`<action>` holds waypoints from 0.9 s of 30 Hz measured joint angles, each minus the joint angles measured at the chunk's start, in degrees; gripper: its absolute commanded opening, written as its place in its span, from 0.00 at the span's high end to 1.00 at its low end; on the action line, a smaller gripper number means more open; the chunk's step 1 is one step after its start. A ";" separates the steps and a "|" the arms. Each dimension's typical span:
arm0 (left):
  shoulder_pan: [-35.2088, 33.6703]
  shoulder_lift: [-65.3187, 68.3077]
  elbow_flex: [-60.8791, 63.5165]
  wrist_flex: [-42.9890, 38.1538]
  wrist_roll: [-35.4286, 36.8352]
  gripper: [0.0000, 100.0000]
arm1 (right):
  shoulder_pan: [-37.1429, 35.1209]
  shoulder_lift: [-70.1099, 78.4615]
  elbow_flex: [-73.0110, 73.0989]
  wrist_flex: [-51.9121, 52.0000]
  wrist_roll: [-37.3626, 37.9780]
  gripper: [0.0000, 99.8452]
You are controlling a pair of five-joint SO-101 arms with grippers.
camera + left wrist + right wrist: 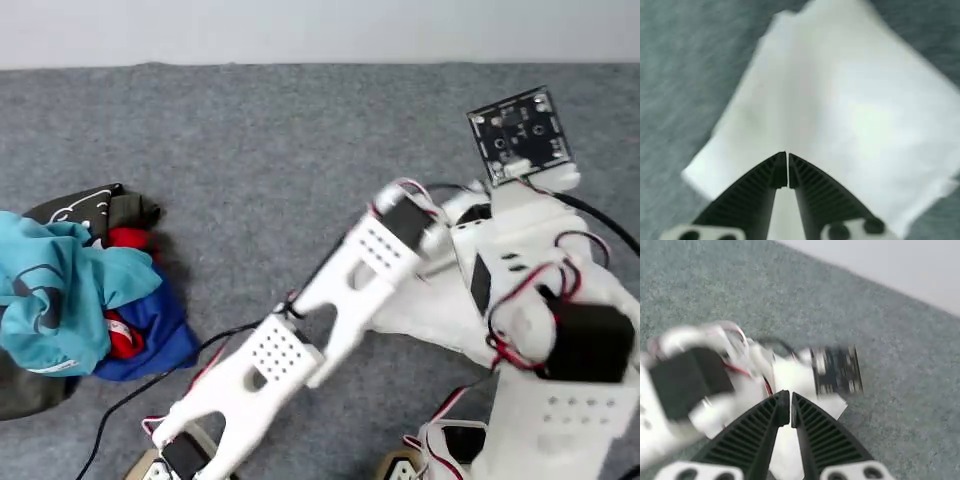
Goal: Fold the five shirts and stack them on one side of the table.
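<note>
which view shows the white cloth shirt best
The left wrist view: the white cloth shirt lies spread on the grey table under the left gripper. In the high view the arms cover most of it; the right wrist view catches a corner.

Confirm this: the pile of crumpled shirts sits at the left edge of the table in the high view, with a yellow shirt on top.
Not quite. The shirt on top of the pile is light blue, not yellow; the high view shows it. The pile does sit, crumpled, at the left edge of the table.
</note>
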 measured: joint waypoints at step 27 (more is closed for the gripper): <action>-12.75 9.14 0.79 -9.76 0.00 0.99 | 0.09 0.00 6.68 -3.78 0.00 0.98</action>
